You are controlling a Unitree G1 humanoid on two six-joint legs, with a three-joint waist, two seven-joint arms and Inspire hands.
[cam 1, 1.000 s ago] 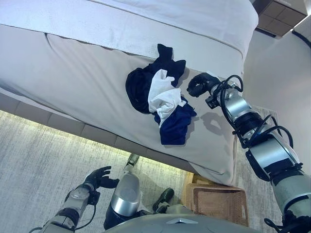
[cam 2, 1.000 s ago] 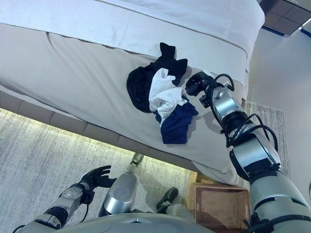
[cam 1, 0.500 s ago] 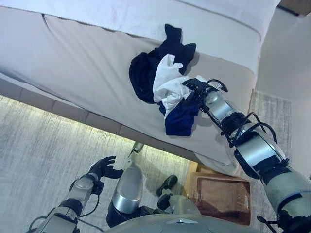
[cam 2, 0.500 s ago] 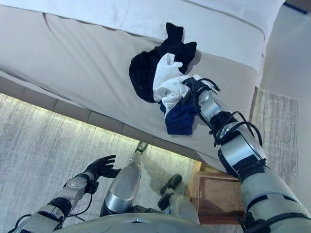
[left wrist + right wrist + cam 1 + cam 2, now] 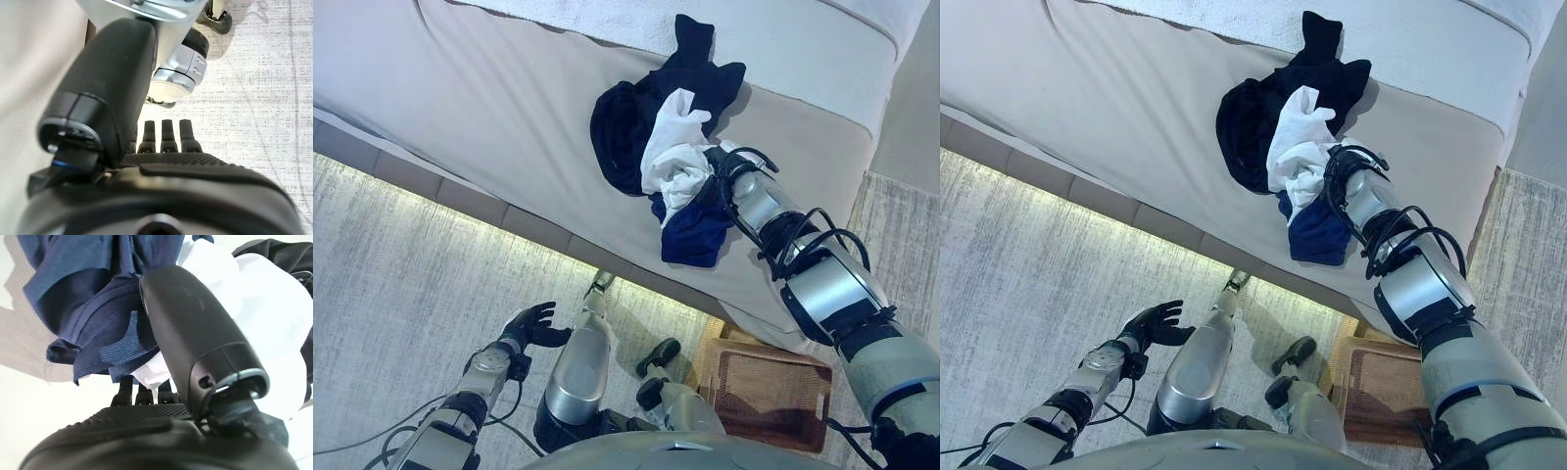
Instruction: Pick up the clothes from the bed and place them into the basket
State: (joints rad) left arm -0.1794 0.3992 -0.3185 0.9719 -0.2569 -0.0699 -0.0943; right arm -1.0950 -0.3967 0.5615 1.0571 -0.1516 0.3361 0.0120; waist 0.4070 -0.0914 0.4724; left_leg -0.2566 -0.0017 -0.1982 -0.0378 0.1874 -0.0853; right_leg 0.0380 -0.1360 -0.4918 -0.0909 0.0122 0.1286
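Observation:
A pile of clothes lies on the beige bed (image 5: 460,88) near its edge: a black garment (image 5: 622,132), a white one (image 5: 671,162) and a navy one (image 5: 695,230). My right hand (image 5: 718,178) is pushed into the pile's right side, between the white and navy cloth. The right wrist view shows its dark bulk (image 5: 146,435) against the navy cloth (image 5: 83,308) and white cloth (image 5: 264,298); its grip is hidden. My left hand (image 5: 530,326) hangs open low on the left, above the carpet. The brown wicker basket (image 5: 773,387) stands on the floor at the lower right.
A white cover (image 5: 803,44) lies across the far part of the bed. Grey carpet (image 5: 401,274) runs along the bed's near side. A paler rug (image 5: 901,245) lies on the right, past the bed's corner.
My right hand has moved down into the clothes. The camera has shifted, so the whole scene sits differently. The left hand stays low and open.

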